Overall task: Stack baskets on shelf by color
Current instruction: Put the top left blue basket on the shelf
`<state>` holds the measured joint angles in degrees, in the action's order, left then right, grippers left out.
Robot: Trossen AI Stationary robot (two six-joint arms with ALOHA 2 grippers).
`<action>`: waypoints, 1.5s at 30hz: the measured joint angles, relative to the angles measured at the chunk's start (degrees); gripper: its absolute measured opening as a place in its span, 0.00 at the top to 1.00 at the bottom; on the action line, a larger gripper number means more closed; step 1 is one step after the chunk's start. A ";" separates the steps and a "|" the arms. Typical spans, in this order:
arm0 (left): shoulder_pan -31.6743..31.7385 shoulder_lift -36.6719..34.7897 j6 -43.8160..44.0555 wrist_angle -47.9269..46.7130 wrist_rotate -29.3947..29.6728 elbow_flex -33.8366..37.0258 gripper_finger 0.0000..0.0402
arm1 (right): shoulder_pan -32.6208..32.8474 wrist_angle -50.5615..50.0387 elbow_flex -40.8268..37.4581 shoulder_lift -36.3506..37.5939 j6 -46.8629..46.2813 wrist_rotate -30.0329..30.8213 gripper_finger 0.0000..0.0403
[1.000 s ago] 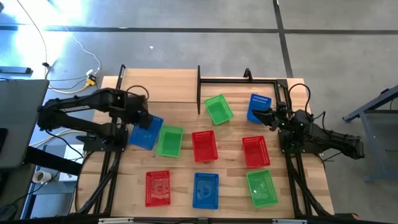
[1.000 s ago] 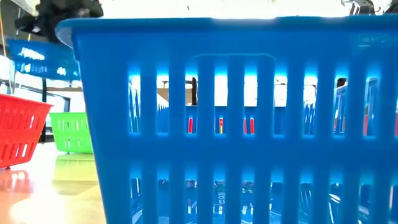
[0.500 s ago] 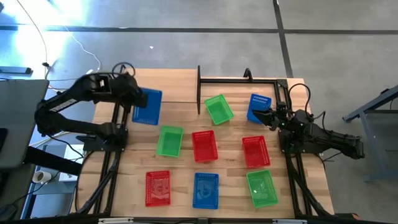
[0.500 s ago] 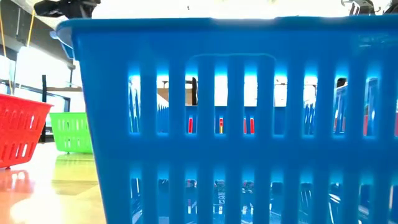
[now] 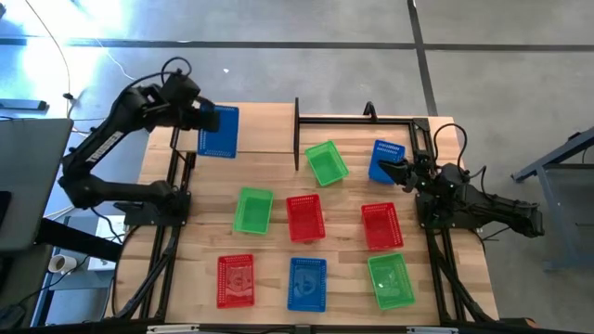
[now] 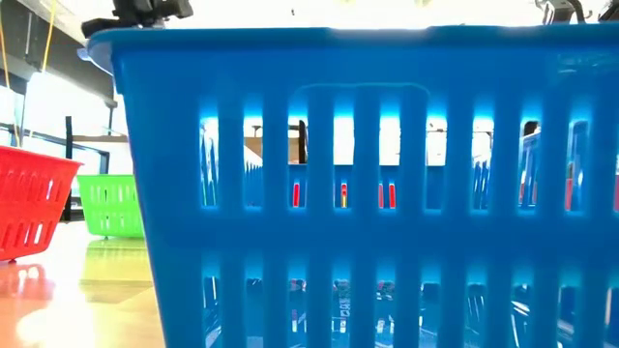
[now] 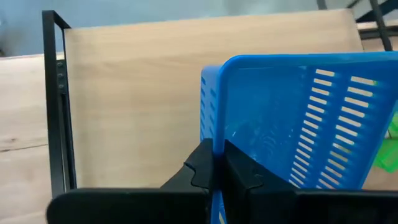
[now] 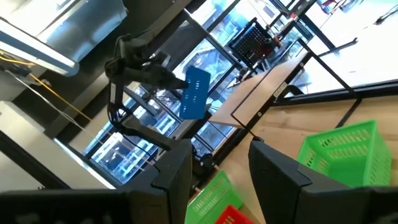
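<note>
Left gripper: we are pinching the blue lattice-walled plastic basket by its rim over the raised light wooden shelf, at ten o'clock;
Right gripper: we are waiting at three o'clock, fingers apart, holding nothing

The work surface is a light wooden plank tabletop. It stands on a grey concrete floor marked with dark seam lines. A white cable runs across the floor beyond the table's left corner and ends at a small yellow connector. A grey cabinet surface lies at the left edge. Large glazed windows with dark frames occupy the room behind.
</note>
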<state>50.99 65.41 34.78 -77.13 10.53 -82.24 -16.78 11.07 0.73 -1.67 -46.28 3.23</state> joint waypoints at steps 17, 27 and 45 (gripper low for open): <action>9.39 8.56 0.45 -5.35 -8.33 -7.91 1.00 | 0.00 -0.04 0.00 0.00 -0.20 0.01 0.64; 6.47 11.28 6.57 -3.78 -9.23 -7.91 1.00 | 0.00 -0.04 0.00 0.00 -0.22 0.01 0.64; -1.27 21.73 10.39 11.77 -14.92 -7.91 1.00 | -0.02 -0.12 0.00 0.00 -0.22 -0.41 0.64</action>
<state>49.72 87.14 45.17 -65.36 -4.39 -90.15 -16.79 10.95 0.73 -1.67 -46.50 2.82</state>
